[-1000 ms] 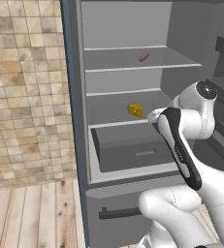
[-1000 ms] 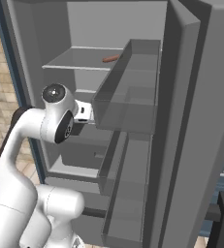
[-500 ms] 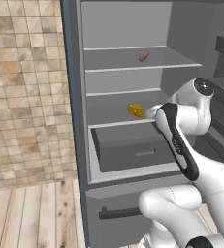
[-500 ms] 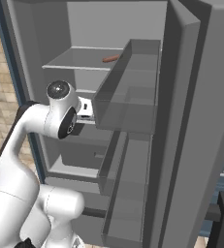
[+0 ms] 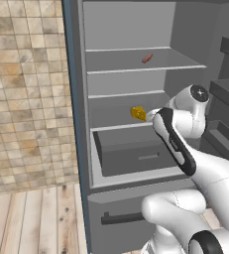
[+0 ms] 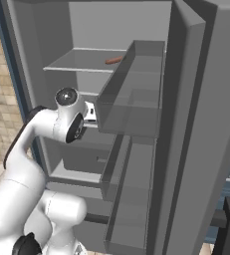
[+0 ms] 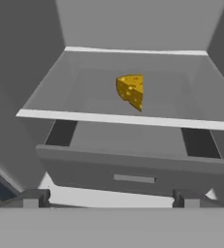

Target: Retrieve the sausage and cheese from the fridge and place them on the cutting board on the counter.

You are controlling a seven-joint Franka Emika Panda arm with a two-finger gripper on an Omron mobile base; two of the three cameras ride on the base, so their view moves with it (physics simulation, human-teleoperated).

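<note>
Currently the claw (image 7: 108, 196) is standing spread wide, gripping nothing, facing the open fridge (image 5: 76, 99). Cheese (image 7: 131, 91) is sitting on the middle shelf (image 7: 84, 116) (above the drawer (image 7: 133, 169)); sausage (image 5: 147, 58) is lying on the upper shelf.

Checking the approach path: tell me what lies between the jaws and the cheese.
Nothing blocks it. In the hand view the open gripper faces the cheese across bare shelf; only the drawer juts out below that line.
</note>
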